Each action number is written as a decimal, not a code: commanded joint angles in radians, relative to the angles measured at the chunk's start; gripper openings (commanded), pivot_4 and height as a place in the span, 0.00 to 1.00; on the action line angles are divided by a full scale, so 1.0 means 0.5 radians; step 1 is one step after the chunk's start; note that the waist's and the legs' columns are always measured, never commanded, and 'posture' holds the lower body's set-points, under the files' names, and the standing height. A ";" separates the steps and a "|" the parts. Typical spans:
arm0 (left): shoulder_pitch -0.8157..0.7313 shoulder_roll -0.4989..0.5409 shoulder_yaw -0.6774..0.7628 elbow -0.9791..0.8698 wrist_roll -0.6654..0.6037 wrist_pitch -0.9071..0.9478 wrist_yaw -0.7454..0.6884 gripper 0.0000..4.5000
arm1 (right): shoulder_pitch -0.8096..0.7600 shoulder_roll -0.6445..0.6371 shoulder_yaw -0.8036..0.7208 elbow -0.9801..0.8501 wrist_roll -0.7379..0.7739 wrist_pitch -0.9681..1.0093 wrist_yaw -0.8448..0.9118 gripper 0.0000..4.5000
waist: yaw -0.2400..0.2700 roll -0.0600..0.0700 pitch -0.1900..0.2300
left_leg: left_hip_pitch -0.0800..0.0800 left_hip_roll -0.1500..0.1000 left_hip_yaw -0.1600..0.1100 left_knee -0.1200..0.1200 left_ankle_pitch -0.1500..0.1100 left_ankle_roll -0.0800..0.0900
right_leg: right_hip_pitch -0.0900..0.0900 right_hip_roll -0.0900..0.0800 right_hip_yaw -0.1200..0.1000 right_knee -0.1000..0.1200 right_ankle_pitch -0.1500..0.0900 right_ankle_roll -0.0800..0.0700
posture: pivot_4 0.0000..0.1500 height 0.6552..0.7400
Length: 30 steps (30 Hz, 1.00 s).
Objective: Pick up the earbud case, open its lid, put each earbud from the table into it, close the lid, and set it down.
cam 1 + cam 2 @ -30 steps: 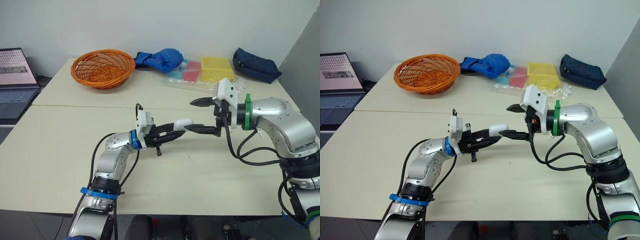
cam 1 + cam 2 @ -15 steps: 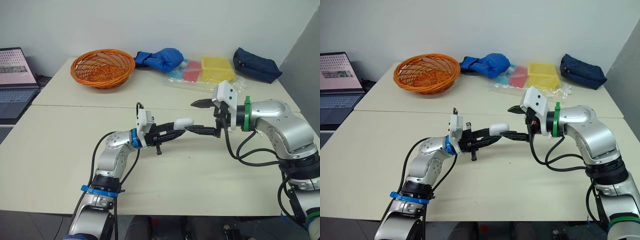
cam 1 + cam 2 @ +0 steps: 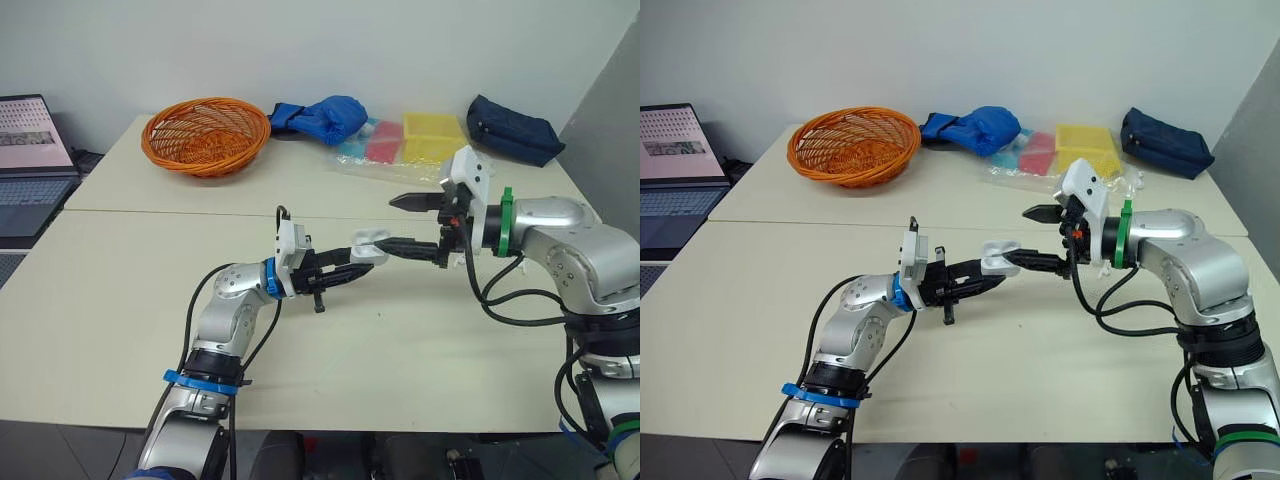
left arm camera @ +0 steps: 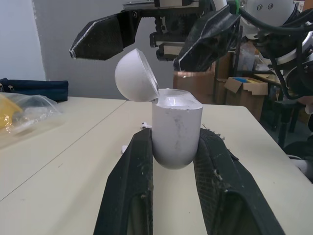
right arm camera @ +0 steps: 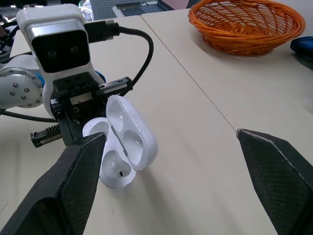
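The white earbud case (image 3: 367,243) hangs above the middle of the table, with my left gripper (image 3: 350,265) shut on its body. Its lid (image 4: 136,76) stands flipped open, showing the two hollows inside (image 5: 124,142). My right gripper (image 3: 387,222) is open just to the right of the case, its lower fingertip close to the lid and its upper finger above it. A small white piece (image 4: 143,125) that looks like an earbud lies on the table beyond the case.
An orange basket (image 3: 206,135) stands at the back left, with a blue cloth bundle (image 3: 320,118) beside it. A clear bag of yellow and coloured items (image 3: 420,145) and a navy pouch (image 3: 512,130) lie at the back right. A laptop (image 3: 30,150) sits off the left edge.
The case lid, shut before, now stands open. My right gripper has drawn back a little to the right. The left arm has kept still.
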 commanded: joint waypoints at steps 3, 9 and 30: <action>-0.066 -0.018 0.003 -0.081 -0.035 0.015 0.047 0.17 | -0.066 -0.042 -0.142 -0.066 0.117 0.077 -0.029 0.99 | 0.000 0.000 0.000 | -0.001 0.000 0.000 0.000 0.000 0.000 | 0.000 0.000 0.000 -0.001 0.000 0.001 | 1.00 1.00; -0.056 -0.002 0.032 -0.101 0.001 -0.010 0.176 0.17 | 0.088 -0.124 -0.406 -0.064 0.219 0.167 -0.146 0.99 | 0.005 0.001 0.001 | -0.003 0.000 0.000 -0.003 0.000 0.000 | 0.001 0.000 -0.001 -0.009 0.001 0.002 | 1.00 1.00; 0.003 0.010 0.192 -0.127 0.099 -0.140 0.741 0.17 | 0.574 0.734 -0.565 0.545 -0.550 -0.344 -1.643 0.99 | 0.010 0.007 0.004 | -0.004 0.001 0.002 -0.006 0.000 0.000 | 0.000 0.002 0.003 -0.013 0.006 0.003 | 1.00 1.00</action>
